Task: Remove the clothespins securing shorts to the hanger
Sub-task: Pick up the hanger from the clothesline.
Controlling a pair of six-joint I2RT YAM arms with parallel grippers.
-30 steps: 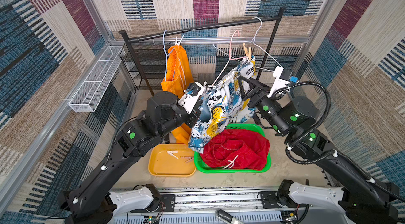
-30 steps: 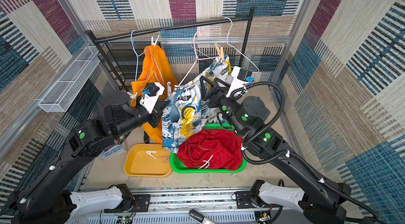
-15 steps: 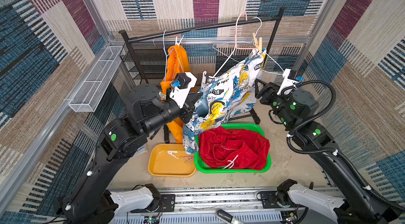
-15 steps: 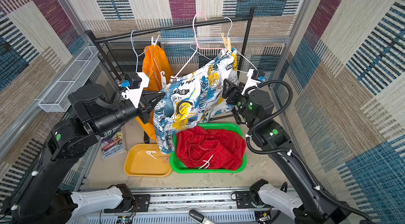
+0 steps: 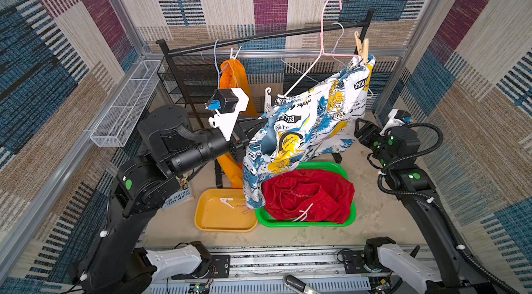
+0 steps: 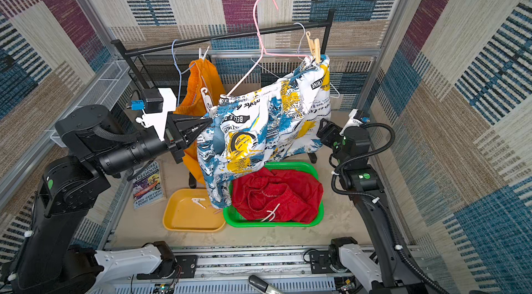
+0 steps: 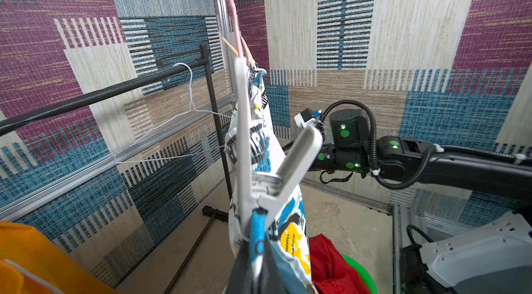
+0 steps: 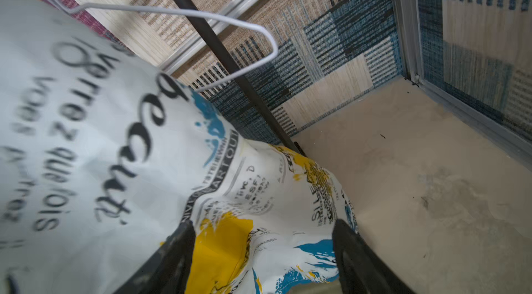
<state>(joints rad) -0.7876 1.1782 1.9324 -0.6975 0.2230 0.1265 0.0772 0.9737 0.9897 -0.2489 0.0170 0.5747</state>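
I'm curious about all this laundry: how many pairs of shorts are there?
3. Orange shorts hang from the black rack; printed shorts are pegged to the pink hanger; red shorts lie in the green basket. Another pair could be hidden beneath them.

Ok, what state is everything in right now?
printed shorts: pegged to pink hanger at both ends
pink hanger: hook above the rail, not on it
left gripper: shut on printed shorts
right gripper: open, at the shorts' hem
orange shorts: hanging, pegged
red shorts: loose in green basket
yellow tray: holds loose clothespins
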